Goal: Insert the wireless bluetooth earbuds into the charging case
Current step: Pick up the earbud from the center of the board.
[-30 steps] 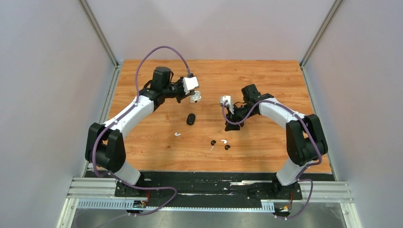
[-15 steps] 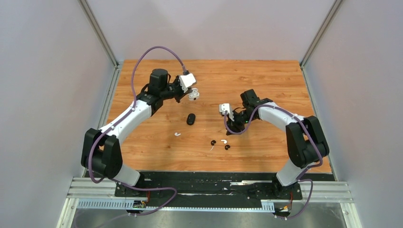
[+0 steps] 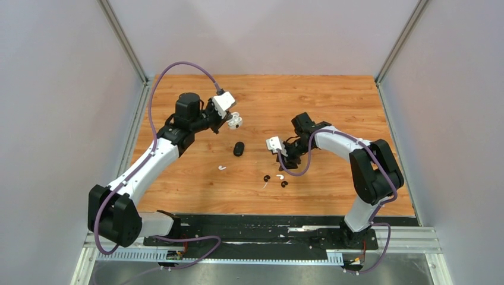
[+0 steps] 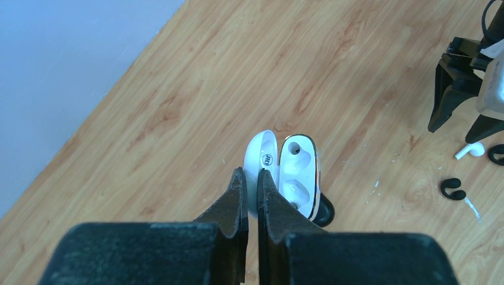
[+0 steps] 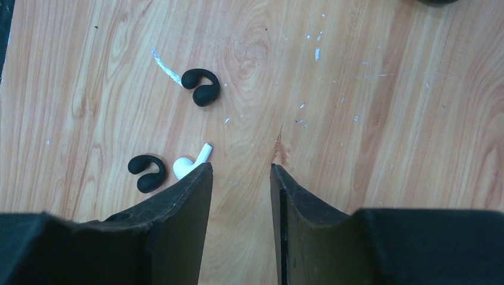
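My left gripper point(image 4: 251, 178) is shut on the lid point(image 4: 261, 155) of an open white charging case point(image 4: 299, 172) and holds it above the table; the case's two sockets show bare. From above, the white charging case point(image 3: 235, 122) hangs beyond a black case point(image 3: 239, 148) that lies on the wood. My right gripper point(image 5: 241, 172) is open, low over bare wood. Just left of its left finger lie a white earbud point(image 5: 191, 162) and a black earbud point(image 5: 147, 173). Another black earbud point(image 5: 201, 86) lies farther out. A second white earbud point(image 3: 222, 167) lies apart, to the left.
The wooden table point(image 3: 333, 101) is walled by grey panels at the back and on both sides. A thin white sliver point(image 5: 166, 66) lies by the farther black earbud. The black case point(image 4: 325, 212) shows under the held white one.
My left arm has carried the white case left and a little nearer. My right gripper has moved lower and slightly nearer, toward the cluster of earbuds, still open.
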